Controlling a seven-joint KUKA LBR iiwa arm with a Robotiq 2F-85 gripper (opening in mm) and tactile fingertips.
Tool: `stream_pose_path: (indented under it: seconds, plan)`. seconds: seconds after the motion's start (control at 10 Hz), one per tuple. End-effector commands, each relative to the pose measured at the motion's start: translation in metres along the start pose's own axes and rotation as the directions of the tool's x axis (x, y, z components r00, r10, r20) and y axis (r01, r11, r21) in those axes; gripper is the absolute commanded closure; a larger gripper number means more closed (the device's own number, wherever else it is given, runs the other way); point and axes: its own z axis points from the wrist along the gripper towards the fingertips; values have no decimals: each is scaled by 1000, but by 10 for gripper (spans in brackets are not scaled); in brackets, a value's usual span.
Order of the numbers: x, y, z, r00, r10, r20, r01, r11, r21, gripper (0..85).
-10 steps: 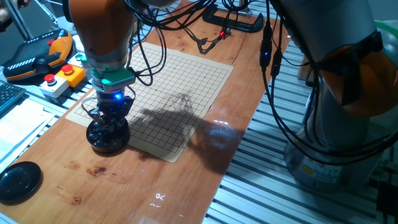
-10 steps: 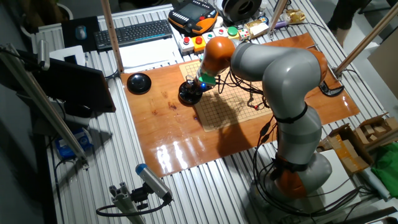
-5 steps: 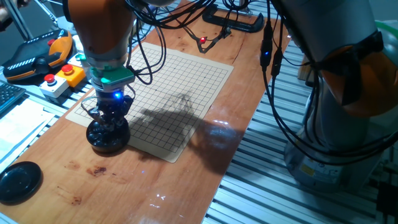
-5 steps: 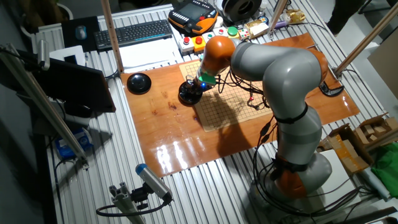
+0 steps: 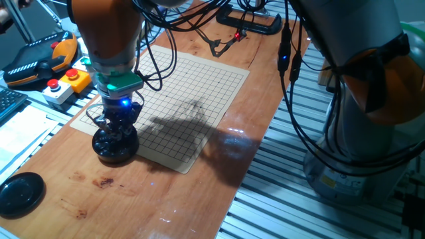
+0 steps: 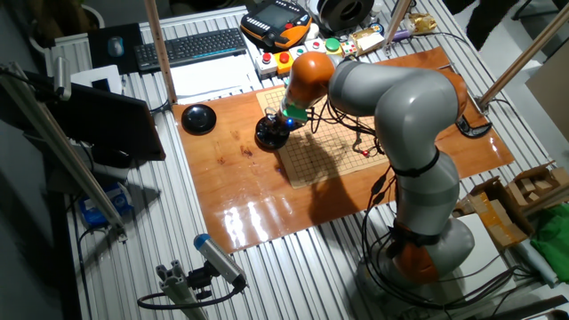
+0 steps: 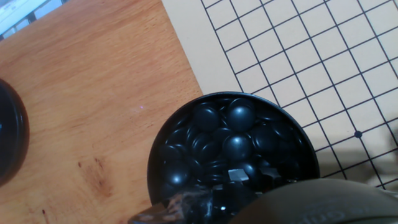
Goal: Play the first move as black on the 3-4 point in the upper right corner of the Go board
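My gripper reaches straight down into a round black bowl that stands at the near left edge of the tan Go board. In the hand view the bowl holds several glossy black stones, and my gripper dips in among them at the bottom of the frame. The fingertips are dark and partly cut off, so I cannot tell whether a stone is between them. No stone lies on the board. The 3-4 point does not stand out among the crossings. From the other side, the gripper hides part of the bowl's inside.
A flat black lid lies on the wood at the near left, and shows again as the lid. Button boxes and a teach pendant sit behind the board's left side. Cables trail across the far end.
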Motion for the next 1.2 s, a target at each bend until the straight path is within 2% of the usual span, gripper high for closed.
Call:
stream_pose_path:
  seconds: [0.0,0.9,1.1]
  plan:
    - [0,0,1,1000,2,-1,-2,1000,-1,610]
    - [3,4,6,1000,6,1,-6,1000,-9,607]
    - [3,4,7,1000,3,1,-3,1000,-10,663]
